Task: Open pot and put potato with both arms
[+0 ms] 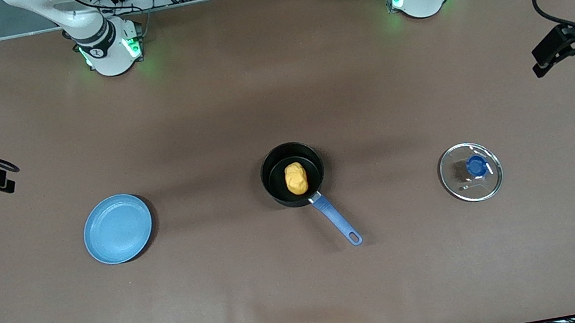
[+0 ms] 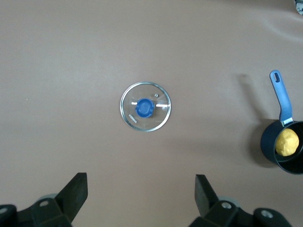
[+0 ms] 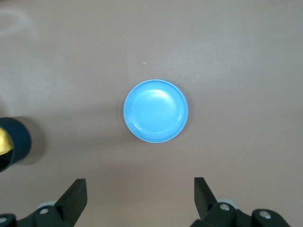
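Sitting at the middle of the front view, the pot (image 1: 293, 175) is uncovered, and the potato (image 1: 296, 178) lies inside it on the black base, a lumpy yellow-orange oval smaller than the pot's mouth. Blue handle runs from the rim toward the lower right of the frame and ends in a loop.

Lid (image 1: 471, 171) rests flat on the brown tabletop (image 1: 274, 87), well apart from the pot, toward the left arm's end. Clear glass, metal rim, blue knob at centre. Small print on the glass shows in the left wrist view; too small to read.

Light-blue plate (image 1: 118, 228) lies toward the right arm's end, well apart from the pot, nothing on it.

Left gripper (image 2: 141, 191) hangs over the lid (image 2: 145, 107), jaws released and wide, grasping nothing. Only the finger ends show at the lower frame edge. Pot (image 2: 284, 146) is cut off at the right edge of that frame, potato (image 2: 287, 142) visible in it.

Right gripper (image 3: 140, 191) hangs over the plate (image 3: 155, 111), jaws likewise released, empty. Pot (image 3: 13, 144) is mostly cut off at the left edge, with only a sliver of yellow showing.

Front view cuts both grippers at the frame's side edges.
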You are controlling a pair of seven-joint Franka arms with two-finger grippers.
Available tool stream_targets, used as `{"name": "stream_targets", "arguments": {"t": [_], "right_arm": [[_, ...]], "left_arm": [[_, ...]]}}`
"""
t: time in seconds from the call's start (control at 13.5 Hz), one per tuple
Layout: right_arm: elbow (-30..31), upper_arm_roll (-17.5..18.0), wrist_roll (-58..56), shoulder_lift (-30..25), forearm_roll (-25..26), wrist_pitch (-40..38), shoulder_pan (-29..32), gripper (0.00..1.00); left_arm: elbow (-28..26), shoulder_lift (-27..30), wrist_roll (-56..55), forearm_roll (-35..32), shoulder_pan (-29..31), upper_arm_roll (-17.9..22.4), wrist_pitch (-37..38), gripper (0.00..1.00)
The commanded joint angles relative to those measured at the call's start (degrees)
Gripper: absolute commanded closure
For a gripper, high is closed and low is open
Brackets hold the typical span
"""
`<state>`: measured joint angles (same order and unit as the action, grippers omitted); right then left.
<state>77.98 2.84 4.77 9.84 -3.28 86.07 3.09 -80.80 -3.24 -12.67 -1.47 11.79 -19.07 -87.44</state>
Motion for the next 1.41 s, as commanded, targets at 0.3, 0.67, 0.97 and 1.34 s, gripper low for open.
{"name": "stream_targets", "arguments": {"t": [0.3, 0.67, 0.97, 1.34], "right_arm": [[3.05, 0.94, -0.02, -3.94, 0.2, 0.68, -0.28, 0.0], [4.72, 1.11, -0.02, -5.71, 2.48, 1.9, -0.54, 0.0], [4.55, 1.11, 0.06, -6.5, 5.12, 2.08, -1.15, 0.0], [4.29, 1.2, 0.06, -6.67, 5.48, 2.26, -1.24, 0.0]], "left_arm": [[-7.16, 7.71, 0.37, 1.29, -12.76, 12.48, 2.1, 0.0], [-8.85, 9.39, 0.37, 1.29, -14.86, 14.49, 2.09, 0.0], [-7.63, 9.48, 0.37, 1.21, -16.63, 16.78, 2.09, 0.0], [-9.81, 9.57, 0.46, 1.29, -15.75, 15.73, 2.36, 0.0]]}}
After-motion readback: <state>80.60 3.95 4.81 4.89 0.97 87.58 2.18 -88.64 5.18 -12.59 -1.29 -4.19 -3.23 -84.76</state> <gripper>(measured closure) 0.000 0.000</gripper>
